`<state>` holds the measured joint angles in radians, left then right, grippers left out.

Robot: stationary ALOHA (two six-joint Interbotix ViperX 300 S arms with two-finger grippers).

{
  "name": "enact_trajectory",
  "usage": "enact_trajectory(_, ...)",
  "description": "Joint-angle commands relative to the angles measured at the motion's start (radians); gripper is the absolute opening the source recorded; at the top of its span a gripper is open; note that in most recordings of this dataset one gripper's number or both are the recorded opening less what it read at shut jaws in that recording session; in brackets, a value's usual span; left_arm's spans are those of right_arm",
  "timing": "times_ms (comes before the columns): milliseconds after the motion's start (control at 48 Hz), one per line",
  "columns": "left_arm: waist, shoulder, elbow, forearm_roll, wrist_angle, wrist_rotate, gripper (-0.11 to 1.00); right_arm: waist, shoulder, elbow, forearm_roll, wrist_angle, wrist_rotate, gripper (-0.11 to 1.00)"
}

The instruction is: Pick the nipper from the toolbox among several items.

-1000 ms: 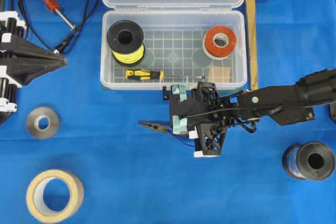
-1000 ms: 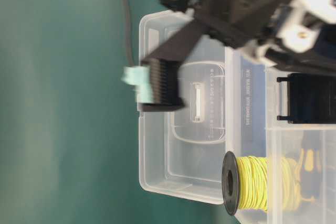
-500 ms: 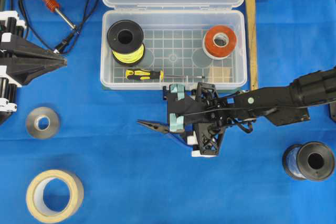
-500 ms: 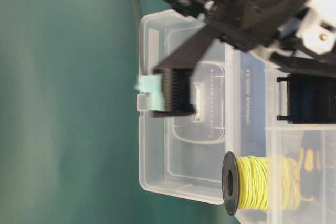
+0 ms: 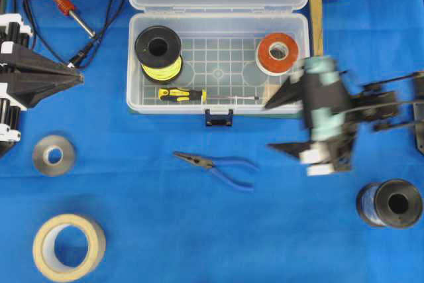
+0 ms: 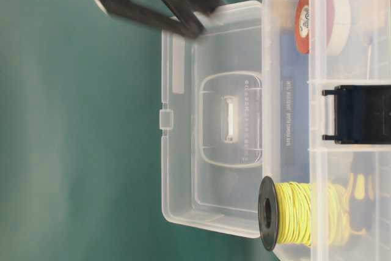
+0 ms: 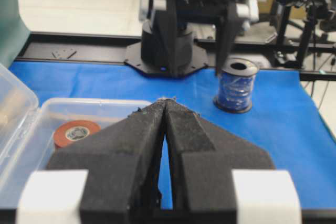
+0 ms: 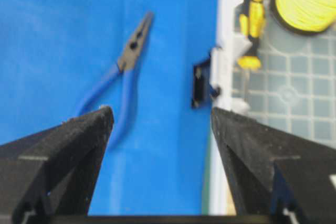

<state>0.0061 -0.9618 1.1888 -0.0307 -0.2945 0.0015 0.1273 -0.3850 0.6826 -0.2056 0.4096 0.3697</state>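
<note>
— What's on the blue table [image 5: 132, 230]?

— The pliers [image 5: 215, 162] lie flat on it, outside the clear toolbox [image 5: 218, 71], just below its front latch, tips pointing left, handles right.

— And my grippers?

— My right gripper [image 5: 321, 114] hangs spread wide and empty, right of the pliers and nearer them. The left gripper [image 7: 167, 109] rests pinched together at the table's left edge.

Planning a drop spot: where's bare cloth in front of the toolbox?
Free: between the nipper, masking tape roll and blue wire spool. Also between the toolbox front wall and silver tape roll. Crowded: right side, under the right gripper.
</note>
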Motion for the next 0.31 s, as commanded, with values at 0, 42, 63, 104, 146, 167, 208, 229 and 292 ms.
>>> enact_trajectory(0,0.002,0.003,-0.011,-0.002,-0.005,-0.002,0.0,-0.012,-0.133,0.066,-0.009,-0.017,0.003,0.76)
enact_trajectory(42,0.002,0.003,-0.011,0.0,-0.005,0.0,0.0,-0.014,-0.184,0.101,-0.008,-0.029,0.003,0.76)
enact_trajectory(63,0.002,0.002,-0.011,-0.002,-0.005,0.0,0.0,-0.014,-0.209,0.121,-0.009,-0.035,0.005,0.76)
enact_trajectory(104,0.002,0.002,-0.011,0.0,-0.005,0.0,0.0,-0.015,-0.261,0.16,-0.011,-0.052,0.006,0.76)
enact_trajectory(146,0.002,0.002,-0.011,0.0,-0.005,0.0,0.0,-0.021,-0.31,0.201,-0.011,-0.071,0.008,0.76)
enact_trajectory(167,0.002,0.003,-0.011,-0.002,-0.005,0.0,0.0,-0.026,-0.333,0.222,-0.011,-0.081,0.008,0.76)
enact_trajectory(208,0.002,0.003,-0.011,0.0,-0.005,0.0,0.0,-0.035,-0.393,0.275,-0.011,-0.109,0.009,0.76)
enact_trajectory(229,0.002,0.003,-0.011,0.0,-0.005,0.0,0.0,-0.04,-0.416,0.296,-0.011,-0.123,0.009,0.76)
enact_trajectory(292,0.002,0.003,-0.011,-0.002,-0.005,-0.002,0.0,-0.054,-0.474,0.359,-0.009,-0.16,0.009,0.76)
